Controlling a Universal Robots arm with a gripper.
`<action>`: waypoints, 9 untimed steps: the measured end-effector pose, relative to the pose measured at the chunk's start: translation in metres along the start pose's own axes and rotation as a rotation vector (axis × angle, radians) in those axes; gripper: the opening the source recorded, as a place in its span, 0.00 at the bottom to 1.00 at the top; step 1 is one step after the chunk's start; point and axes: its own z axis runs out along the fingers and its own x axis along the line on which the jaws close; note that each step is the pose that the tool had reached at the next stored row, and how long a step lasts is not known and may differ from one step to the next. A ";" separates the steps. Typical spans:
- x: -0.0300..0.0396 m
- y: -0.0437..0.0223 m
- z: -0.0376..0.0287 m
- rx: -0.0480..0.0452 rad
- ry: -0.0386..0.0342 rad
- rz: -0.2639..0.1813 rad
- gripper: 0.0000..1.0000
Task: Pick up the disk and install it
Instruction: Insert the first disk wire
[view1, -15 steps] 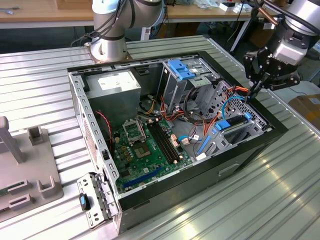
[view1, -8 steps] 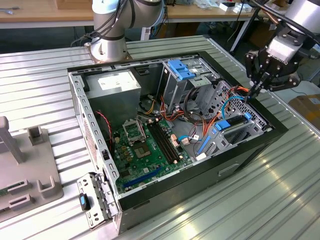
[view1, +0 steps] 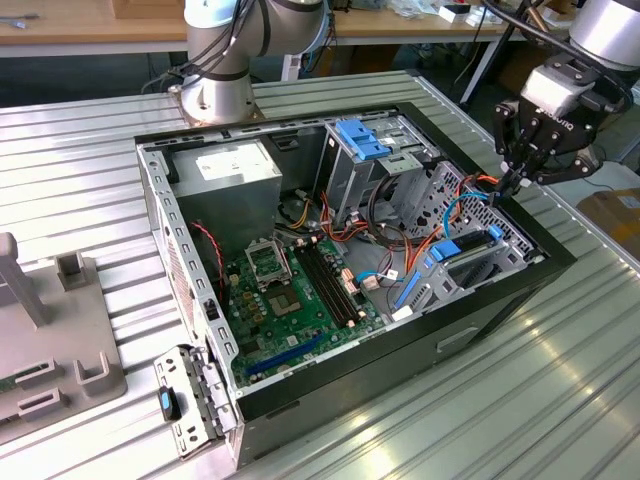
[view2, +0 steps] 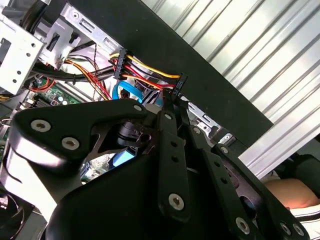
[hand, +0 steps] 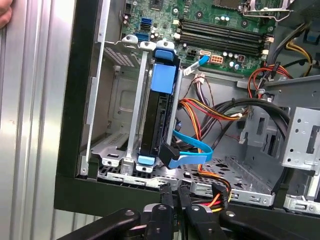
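the disk (hand: 158, 117) sits on edge in the drive cage (hand: 137, 100) inside the open computer case (view1: 400, 372). the gripper (view1: 514, 176) hangs at the case rim just beside it, fingers (hand: 165, 200) drawn together by a wired plug (view2: 180, 82); whether they pinch it, i cannot tell.

- arm (view1: 222, 45): base at the back, wrist (view1: 605, 30) at the exterior view's right
- gripper (view1: 513, 182): black, hangs below the wrist, tips aimed almost straight down
- fingers (hand: 165, 197): in the first wrist view drawn nearly together, slim gap between the tips
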 end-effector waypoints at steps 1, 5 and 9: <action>0.0000 0.0000 0.0000 0.0000 -0.0001 0.000 0.16; 0.0029 0.0021 -0.0001 0.0013 -0.0037 0.001 0.16; 0.0069 0.0108 -0.0009 0.0078 -0.0069 0.001 0.16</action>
